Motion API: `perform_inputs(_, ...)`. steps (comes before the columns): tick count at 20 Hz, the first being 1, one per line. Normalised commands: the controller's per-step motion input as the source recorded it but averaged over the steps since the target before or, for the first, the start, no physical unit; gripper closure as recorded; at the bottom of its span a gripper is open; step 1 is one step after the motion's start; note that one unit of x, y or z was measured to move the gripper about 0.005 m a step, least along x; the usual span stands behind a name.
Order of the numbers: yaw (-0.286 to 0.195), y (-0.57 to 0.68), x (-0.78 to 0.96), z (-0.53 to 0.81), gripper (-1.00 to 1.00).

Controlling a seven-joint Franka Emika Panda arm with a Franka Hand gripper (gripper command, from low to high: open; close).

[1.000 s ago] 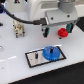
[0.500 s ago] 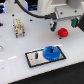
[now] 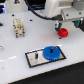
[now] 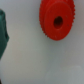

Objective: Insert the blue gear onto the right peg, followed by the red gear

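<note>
The blue gear (image 3: 52, 53) lies flat on the right end of the grey, black-bordered plate (image 3: 34, 61). The right peg is too small to make out within the gear's hub. The plate's other pin (image 3: 36, 56) stands bare. The red gear (image 3: 63, 32) rests on the white table behind the plate, towards the exterior view's right. My gripper (image 3: 68, 26) hangs just above it, open and holding nothing. In the wrist view the red gear (image 4: 56, 22) shows its centre hole. One dark finger (image 4: 3, 31) stands well apart from it; the other finger is out of frame.
A beige blocky fixture (image 3: 19, 27) stands on the table at the exterior view's back left. A black cable (image 3: 37, 11) arcs across the back. The arm's white body (image 3: 70, 9) fills the upper right.
The arm has swung towards the exterior view's right, from behind the plate to above the red gear. The blue gear stays on the plate.
</note>
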Motion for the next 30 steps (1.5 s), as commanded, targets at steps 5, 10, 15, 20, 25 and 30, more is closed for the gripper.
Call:
perform_inputs(5,0.000,-0.17,-0.16,-0.30,-1.00)
perform_inputs(10,0.000,-0.16,-0.13,-0.29,-1.00)
perform_inputs(15,0.000,-0.02,-0.23,-0.15,1.00)
perform_inputs(20,0.000,0.02,-0.21,-0.01,1.00)
perform_inputs(25,0.000,0.02,-0.09,0.07,1.00)
perform_inputs(30,0.000,-0.04,0.04,0.48,1.00)
